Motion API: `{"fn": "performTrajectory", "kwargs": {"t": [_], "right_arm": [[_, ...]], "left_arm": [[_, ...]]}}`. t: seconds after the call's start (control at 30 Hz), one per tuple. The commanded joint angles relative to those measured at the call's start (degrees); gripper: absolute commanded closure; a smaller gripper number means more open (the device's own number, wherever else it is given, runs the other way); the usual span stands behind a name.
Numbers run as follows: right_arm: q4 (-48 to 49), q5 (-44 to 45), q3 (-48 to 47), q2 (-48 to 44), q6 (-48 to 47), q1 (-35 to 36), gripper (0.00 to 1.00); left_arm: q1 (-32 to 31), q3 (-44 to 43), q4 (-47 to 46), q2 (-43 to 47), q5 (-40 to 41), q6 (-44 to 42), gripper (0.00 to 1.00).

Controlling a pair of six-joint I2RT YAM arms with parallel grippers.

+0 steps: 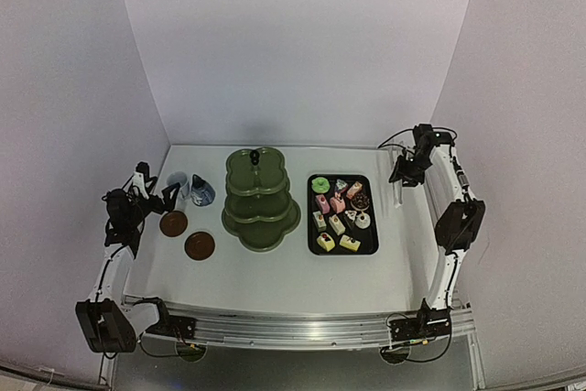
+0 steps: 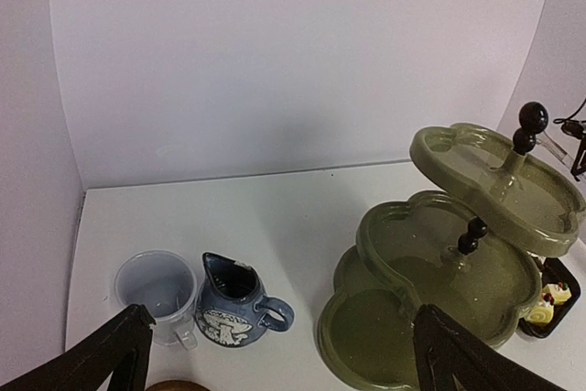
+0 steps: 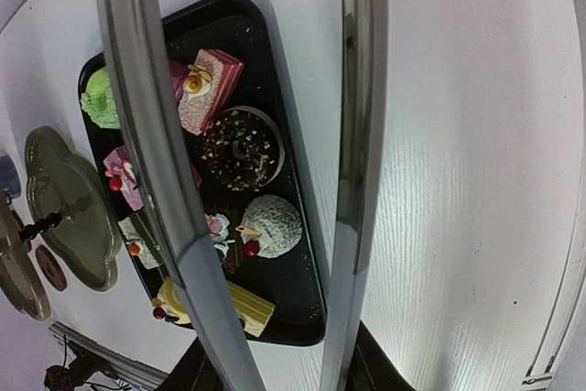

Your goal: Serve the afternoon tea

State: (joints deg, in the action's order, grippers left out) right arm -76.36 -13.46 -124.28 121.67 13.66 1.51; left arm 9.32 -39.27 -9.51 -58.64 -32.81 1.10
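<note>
The olive-green three-tier stand (image 1: 261,203) stands mid-table with all tiers bare; it also shows in the left wrist view (image 2: 439,281). Left of it are the pale cup (image 1: 178,182), the dark-blue pot (image 1: 201,192) and two brown saucers (image 1: 173,222) (image 1: 200,245). My left gripper (image 1: 168,195) is open and empty, just in front of the cup (image 2: 154,292) and pot (image 2: 233,309). Several small cakes (image 1: 337,212) lie on the black tray (image 1: 371,217). My right gripper (image 1: 401,174) is shut on the thin tongs (image 3: 352,135), held over the bare table right of the tray, their arms apart.
White walls close off the back and both sides. In the right wrist view the tray holds a chocolate doughnut (image 3: 240,148), a pink slice (image 3: 209,89), a white powdered cake (image 3: 270,224) and a yellow roll (image 3: 233,304). Bare table lies right of the tray.
</note>
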Motion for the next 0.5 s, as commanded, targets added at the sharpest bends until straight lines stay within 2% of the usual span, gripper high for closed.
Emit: {"fn": "performTrajectory", "kwargs": {"t": [0.0,0.2,0.33,0.47], "right_arm": [[-16.0,-5.6,-2.4,-4.4,1.5,1.3,0.66],[-15.5,-8.5,-1.7,-8.6,3.2,4.7,0.68],[-14.5,-10.4,0.4,-11.8,4.9,7.3,0.69],[-14.3,-11.2,3.6,-16.2,6.6,9.4,0.69]], "left_arm": [[-0.5,-6.1,-0.5,-1.0,-4.9,-1.9,0.0],[-5.3,-19.0,16.6,-2.6,-8.2,-18.9,0.0],[-11.2,-27.3,25.4,-4.0,-11.3,-37.0,0.0],[-17.6,-35.8,31.8,-7.5,-18.7,-51.4,0.0]]}}
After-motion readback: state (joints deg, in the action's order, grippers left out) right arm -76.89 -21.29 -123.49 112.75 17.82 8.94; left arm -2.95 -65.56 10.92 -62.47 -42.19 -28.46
